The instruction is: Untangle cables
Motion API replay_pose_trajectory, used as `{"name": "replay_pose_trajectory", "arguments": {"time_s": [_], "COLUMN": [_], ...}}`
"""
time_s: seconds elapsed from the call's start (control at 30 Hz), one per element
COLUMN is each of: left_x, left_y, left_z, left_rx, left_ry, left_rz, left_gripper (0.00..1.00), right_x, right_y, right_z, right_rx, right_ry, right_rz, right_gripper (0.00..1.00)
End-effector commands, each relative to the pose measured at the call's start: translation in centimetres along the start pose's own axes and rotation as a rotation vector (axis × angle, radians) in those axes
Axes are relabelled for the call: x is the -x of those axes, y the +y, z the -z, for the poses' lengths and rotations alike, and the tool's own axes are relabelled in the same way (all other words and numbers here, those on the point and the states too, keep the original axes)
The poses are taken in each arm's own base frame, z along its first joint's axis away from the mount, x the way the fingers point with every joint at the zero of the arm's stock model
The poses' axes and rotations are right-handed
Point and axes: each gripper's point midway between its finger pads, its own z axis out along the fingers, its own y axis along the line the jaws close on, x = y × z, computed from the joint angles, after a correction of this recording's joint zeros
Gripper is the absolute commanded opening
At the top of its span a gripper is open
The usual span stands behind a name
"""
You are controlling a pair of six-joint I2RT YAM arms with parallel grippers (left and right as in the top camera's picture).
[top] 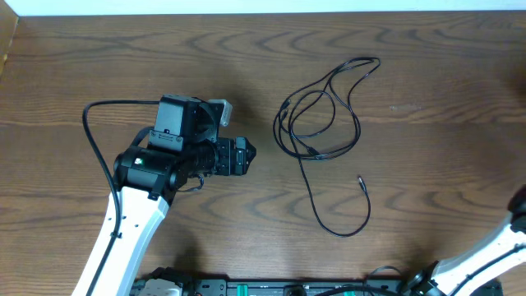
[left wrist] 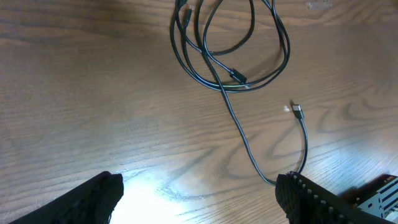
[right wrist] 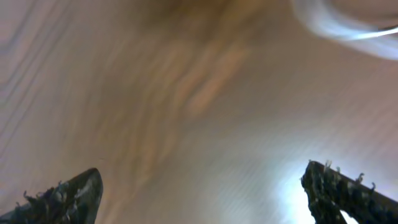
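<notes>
1. Dark fingertips (left wrist: 93,202) of the left claw (left wrist: 199,183) fill the lower corners of the wrist view. They are spread wide with only bare wood between them, so the claw is open and empty.
2. Just ahead of its right fingertip, a loose strand (left wrist: 245,146) of the cables (top: 279,131) bends back on itself and ends in a small plug (left wrist: 297,111).
3. Farther ahead lies the coil (left wrist: 219,87), several overlapping loops flat on the table (top: 123,49).
4. Best move, I judge, is to pinch the single strand near the plug, not the coil. A grab into the loops could catch two runs at once and tighten a crossing.
5. Come down with the jaws straddling the strand across its length, close gently, then draw it away from the coil, low and slow.
6. Behind the claw, the left arm (top: 131,222) reaches up from the near edge. Its wrist is bent so the claw points sideways toward the coil, hovering short of it.
7. Off to the far side, the right claw (right wrist: 202,180) shows its fingers apart over blurred wood, empty and well apart from the cables.
</notes>
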Motion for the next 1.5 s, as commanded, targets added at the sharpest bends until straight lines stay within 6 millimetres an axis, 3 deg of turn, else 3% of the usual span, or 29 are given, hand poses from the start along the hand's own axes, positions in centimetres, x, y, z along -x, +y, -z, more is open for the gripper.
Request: {"name": "replay_pose_trajectory", "arguments": {"time_s": [0.0,0.1,0.27,0.5,0.63,0.8,0.93,1.13,1.33,1.47], "left_x": [-0.1,-0.1,0.5,0.9,0.8,0.7,0.6,0.2,0.2,0.1], "left_y": [0.2,0.3,2.6,4.0,3.8,3.8,3.8,3.9,3.9,3.9], "left_z": [-0.2,-0.2,0.0,0.3,0.3,0.3,0.3,0.3,0.3,0.3], "left_rx": [0.01,0.016,0.151,0.215,0.204,0.202,0.203,0.207,0.207,0.207], "left_ry": [0.007,0.005,-0.029,-0.054,-0.048,-0.043,-0.039,-0.024,-0.022,-0.022], "left_rz": [0.003,0.002,0.002,0.05,0.05,0.052,0.053,0.057,0.058,0.058], "left_gripper": [0.84,0.84,0.84,0.84,0.85,0.85,0.85,0.85,0.85,0.85], "right_x": [-3.1,-6.8,-13.9,-21.4,-22.6,-21.7,-21.4,-21.9,-22.8,-23.9], "right_y": [7.1,11.4,17.9,24.4,27.8,31.7,32.6,31.5,31.1,30.4], "right_z": [0.9,0.6,0.5,0.8,0.5,0.3,0.5,0.1,-0.6,-1.6], "right_rx": [0.131,0.185,0.256,0.318,0.277,0.209,0.167,0.096,0.083,0.065], "right_ry": [0.061,0.139,0.235,0.274,0.178,-0.002,-0.061,-0.047,-0.02,0.004], "right_rz": [0.209,0.401,0.827,1.134,1.173,1.0,0.814,0.614,0.473,0.421], "right_gripper": [0.99,0.99,0.99,0.99,0.99,0.99,0.91,0.85,0.73,0.7]}}
